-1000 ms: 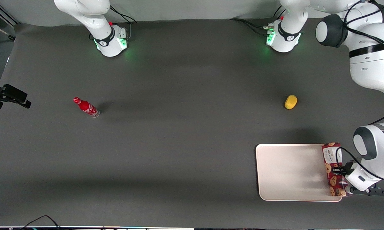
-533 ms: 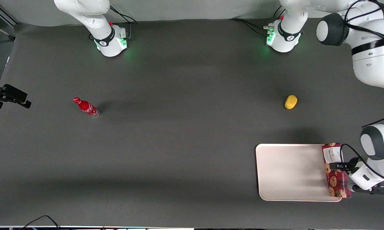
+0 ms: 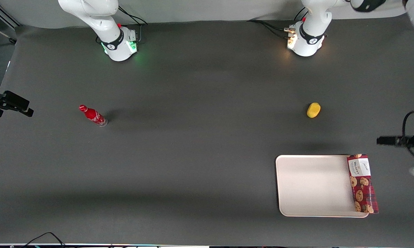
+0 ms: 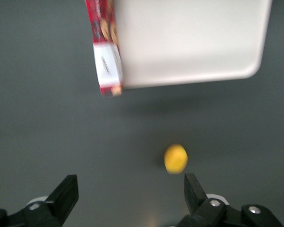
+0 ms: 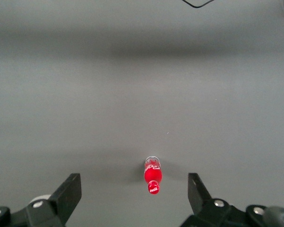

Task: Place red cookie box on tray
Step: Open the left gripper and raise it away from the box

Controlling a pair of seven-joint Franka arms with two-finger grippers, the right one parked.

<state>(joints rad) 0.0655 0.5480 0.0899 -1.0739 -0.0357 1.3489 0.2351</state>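
Observation:
The red cookie box (image 3: 361,182) lies flat along the tray's edge at the working arm's end, partly over the rim. The tray (image 3: 313,186) is cream-white and otherwise bare. My left gripper (image 3: 387,140) is raised above the table, farther from the front camera than the box and apart from it. In the left wrist view the gripper (image 4: 131,194) is open and empty, with the box (image 4: 105,52) and the tray (image 4: 189,38) below it.
A yellow rounded object (image 3: 313,110) lies on the dark table farther from the front camera than the tray; it also shows in the left wrist view (image 4: 176,158). A small red bottle (image 3: 92,115) stands toward the parked arm's end.
My gripper let go of the box and rose away from it, moving farther from the front camera. The box stays on the tray's edge.

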